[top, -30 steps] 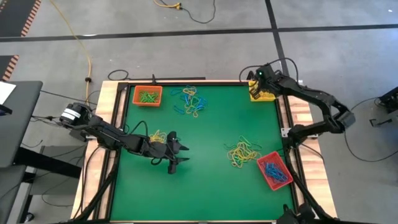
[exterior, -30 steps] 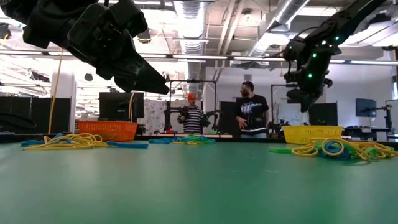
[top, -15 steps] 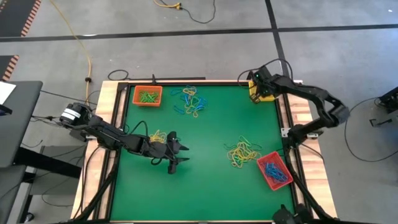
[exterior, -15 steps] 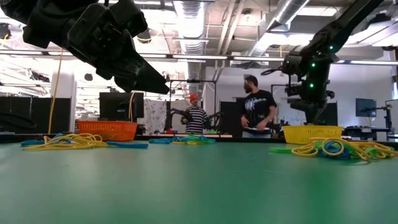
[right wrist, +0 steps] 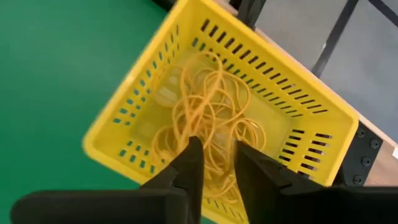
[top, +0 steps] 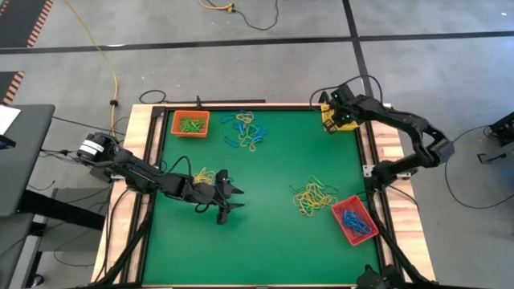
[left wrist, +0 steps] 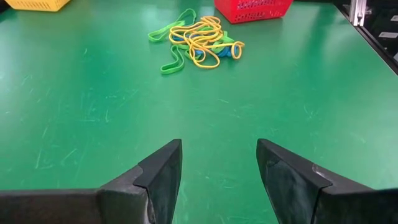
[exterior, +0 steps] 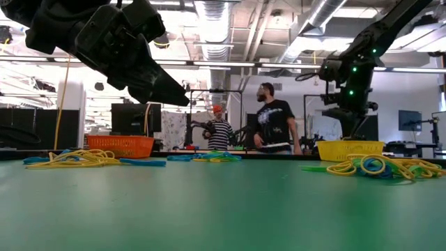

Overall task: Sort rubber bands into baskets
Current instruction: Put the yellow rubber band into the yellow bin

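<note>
While the right hand (right wrist: 214, 165) hangs over the yellow basket (right wrist: 155, 81) at the desk's (top: 265, 241) far right corner, its fingers stand slightly apart, holding nothing, above yellow rubber bands (right wrist: 208, 106) lying inside. The left hand (left wrist: 217, 168) hovers wide and empty at the near left. Mixed bands (top: 315, 197) lie beside the red basket (top: 353, 221); the orange basket (top: 190, 124) sits far left.

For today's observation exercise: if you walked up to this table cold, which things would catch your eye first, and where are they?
The right gripper hangs over the yellow basket at the table's far right corner, jaws parted above yellow rubber bands inside it. Bright mixed piles of bands lie loose on the green table, and the left gripper waits open near the left edge.
</note>
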